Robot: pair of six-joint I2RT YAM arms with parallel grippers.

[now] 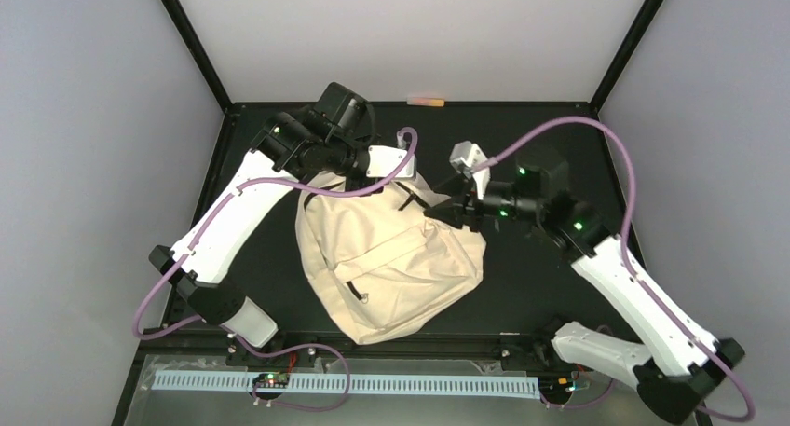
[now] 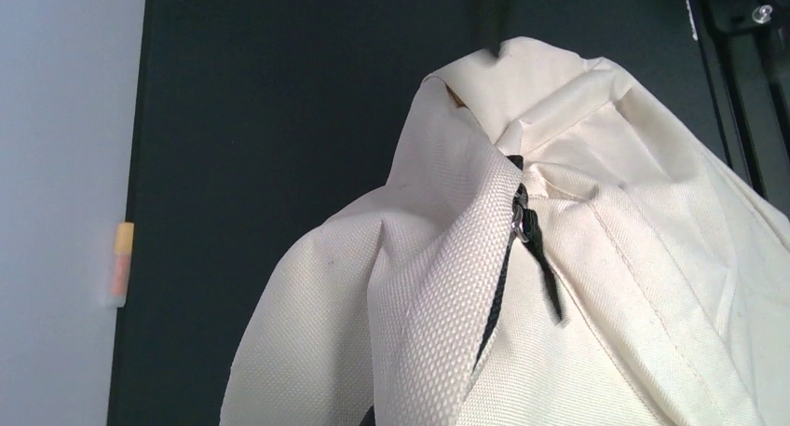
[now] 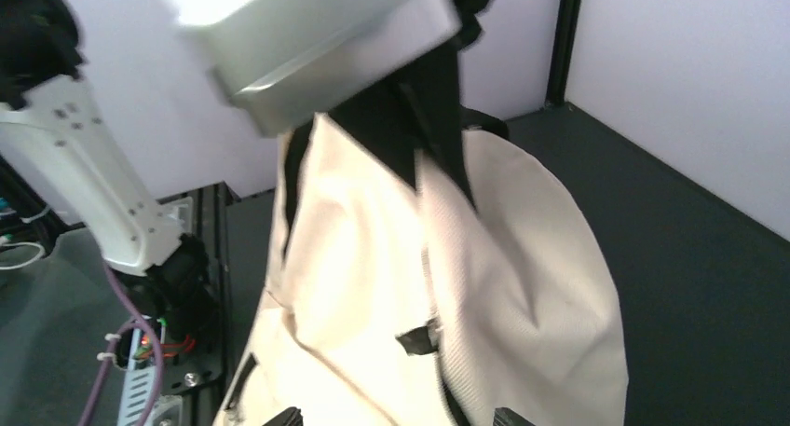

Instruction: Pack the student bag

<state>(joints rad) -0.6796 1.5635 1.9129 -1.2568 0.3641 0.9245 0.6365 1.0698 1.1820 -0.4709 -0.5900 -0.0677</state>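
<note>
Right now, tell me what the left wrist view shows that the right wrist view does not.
Left wrist only: a small orange stick lying off to the side. Right wrist only: the left arm and a black strap at the top. Both: the cream bag and the black table.
</note>
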